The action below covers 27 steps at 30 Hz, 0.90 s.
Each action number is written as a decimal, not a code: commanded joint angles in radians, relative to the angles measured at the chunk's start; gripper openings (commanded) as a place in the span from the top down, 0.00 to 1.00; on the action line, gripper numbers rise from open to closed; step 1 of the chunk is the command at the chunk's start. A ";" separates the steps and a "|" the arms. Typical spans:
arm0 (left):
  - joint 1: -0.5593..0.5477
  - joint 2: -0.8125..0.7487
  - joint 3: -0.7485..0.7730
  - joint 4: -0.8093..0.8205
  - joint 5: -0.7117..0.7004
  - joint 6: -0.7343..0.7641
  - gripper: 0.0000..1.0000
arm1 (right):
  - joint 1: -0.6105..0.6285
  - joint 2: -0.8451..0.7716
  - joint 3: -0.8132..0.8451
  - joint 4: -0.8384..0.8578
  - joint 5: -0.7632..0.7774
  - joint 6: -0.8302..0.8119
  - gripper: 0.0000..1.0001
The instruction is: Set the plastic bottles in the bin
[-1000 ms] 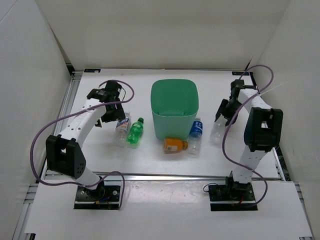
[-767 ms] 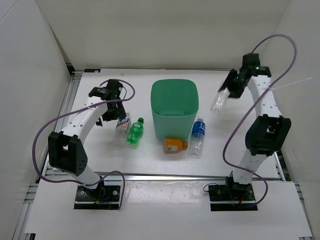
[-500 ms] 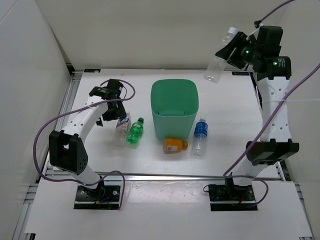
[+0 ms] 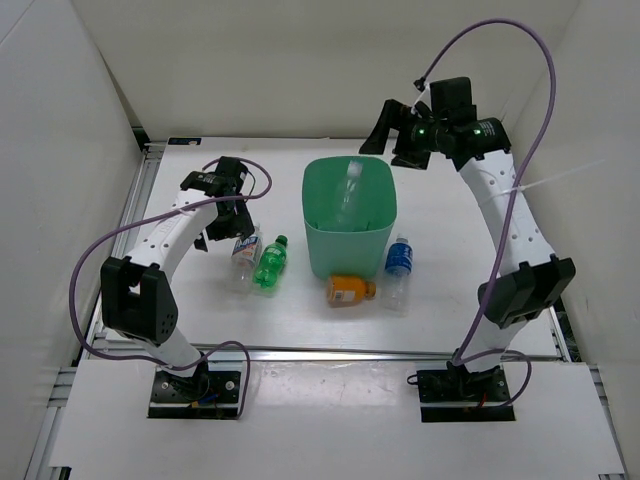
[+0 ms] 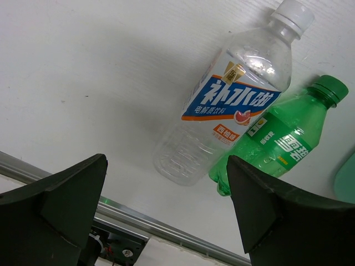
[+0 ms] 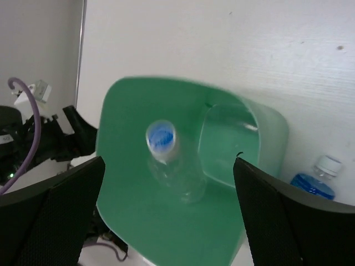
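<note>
The mint-green bin (image 4: pixel 318 238) stands mid-table. My right gripper (image 4: pixel 390 143) hangs open above its far right rim, and the plain clear bottle (image 4: pixel 350 188) is loose below it, inside the bin's mouth. The right wrist view shows that bottle (image 6: pixel 183 174) cap-up between my spread fingers (image 6: pixel 66 205), touching neither, over the bin (image 6: pixel 266 119). My left gripper (image 4: pixel 222 232) is open just above the white-blue label bottle (image 4: pixel 243 256); the green bottle (image 4: pixel 270 262) lies beside it. The left wrist view shows both the white-blue label bottle (image 5: pixel 233 94) and the green bottle (image 5: pixel 277 138). An orange bottle (image 4: pixel 350 290) and a blue-label bottle (image 4: pixel 397 265) lie in front of the bin.
White walls close in the table on three sides. A metal rail (image 4: pixel 330 352) runs along the near edge, with both arm bases in front of it. Purple cables (image 4: pixel 85 270) loop off each arm. The blue-label bottle (image 6: pixel 316 180) shows at the right wrist view's lower right.
My right arm lifted the plain clear bottle from the right side of the table, swung it over the bin and opened; the bottle is now free in the bin's mouth. The left arm barely moved.
</note>
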 commanded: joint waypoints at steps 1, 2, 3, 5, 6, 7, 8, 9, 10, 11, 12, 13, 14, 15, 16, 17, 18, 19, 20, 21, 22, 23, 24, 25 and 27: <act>-0.003 -0.042 0.011 0.011 0.010 -0.006 0.00 | -0.043 -0.119 -0.003 0.037 0.098 -0.023 0.00; -0.003 -0.042 0.011 0.011 0.010 -0.006 0.00 | -0.063 -0.162 -0.028 0.037 0.166 -0.007 0.00; -0.003 -0.051 0.000 0.022 0.010 -0.006 0.00 | -0.085 -0.185 -0.110 0.037 0.191 0.044 0.00; -0.003 -0.062 -0.011 0.022 0.010 -0.006 0.00 | -0.168 -0.237 -0.234 0.048 0.181 0.092 0.00; -0.003 -0.062 -0.011 0.022 0.010 -0.006 0.00 | -0.197 -0.250 -0.370 0.048 0.146 0.130 0.00; -0.003 -0.062 -0.011 0.022 0.010 -0.006 0.00 | -0.249 -0.265 -0.437 0.072 0.071 0.145 0.00; -0.003 -0.062 -0.011 0.022 0.010 -0.006 0.00 | -0.269 -0.265 -0.503 0.091 0.034 0.145 0.00; -0.003 -0.062 -0.011 0.022 0.010 -0.006 0.00 | -0.286 -0.265 -0.570 0.124 -0.009 0.145 0.00; -0.003 -0.062 -0.011 0.022 0.010 -0.006 0.00 | -0.310 -0.265 -0.624 0.167 -0.058 0.133 0.00; -0.003 -0.062 -0.011 0.022 0.010 -0.006 0.00 | -0.311 -0.241 -0.690 0.168 -0.089 0.133 0.00; -0.003 -0.062 -0.011 0.013 0.010 -0.006 0.00 | -0.311 -0.215 -0.701 0.168 -0.133 0.100 0.00; -0.003 -0.062 -0.024 0.013 0.010 -0.006 0.00 | -0.311 -0.163 -0.701 0.168 -0.147 0.087 0.00; -0.003 -0.062 -0.025 0.013 0.010 -0.006 0.00 | -0.311 -0.141 -0.719 0.168 -0.161 0.078 0.00; -0.003 -0.071 -0.034 0.013 0.010 -0.006 0.00 | -0.300 -0.121 -0.733 0.168 -0.161 0.078 0.00; -0.003 -0.071 -0.034 0.002 0.010 -0.006 0.00 | -0.288 -0.088 -0.743 0.168 -0.161 0.066 0.00; -0.003 -0.071 -0.034 0.002 0.010 -0.006 0.00 | -0.288 -0.069 -0.743 0.168 -0.161 0.057 0.00; -0.003 -0.071 -0.034 0.002 0.010 -0.006 0.00 | -0.279 -0.052 -0.755 0.168 -0.161 0.057 0.00; -0.003 -0.071 -0.034 0.002 0.010 -0.006 0.00 | -0.278 -0.020 -0.772 0.177 -0.151 0.057 0.00; -0.003 -0.071 -0.034 0.002 0.010 -0.006 0.00 | -0.278 -0.005 -0.772 0.177 -0.151 0.057 0.00; -0.003 -0.071 -0.034 0.002 0.010 -0.006 0.00 | -0.278 0.011 -0.785 0.186 -0.151 0.057 0.00; -0.003 -0.080 -0.034 0.002 0.010 -0.006 0.00 | -0.278 0.043 -0.795 0.186 -0.151 0.057 0.00; -0.003 -0.080 -0.043 0.002 0.010 -0.006 0.00 | -0.278 0.061 -0.795 0.186 -0.151 0.044 0.00; -0.003 -0.091 -0.043 0.002 0.010 -0.006 0.00 | -0.269 0.093 -0.795 0.186 -0.151 0.029 0.00; -0.003 -0.091 -0.043 0.002 0.010 -0.006 0.00 | -0.269 0.109 -0.795 0.186 -0.151 0.020 0.00; -0.003 -0.100 -0.052 0.002 0.001 -0.006 0.00 | -0.269 0.143 -0.805 0.177 -0.140 0.007 0.00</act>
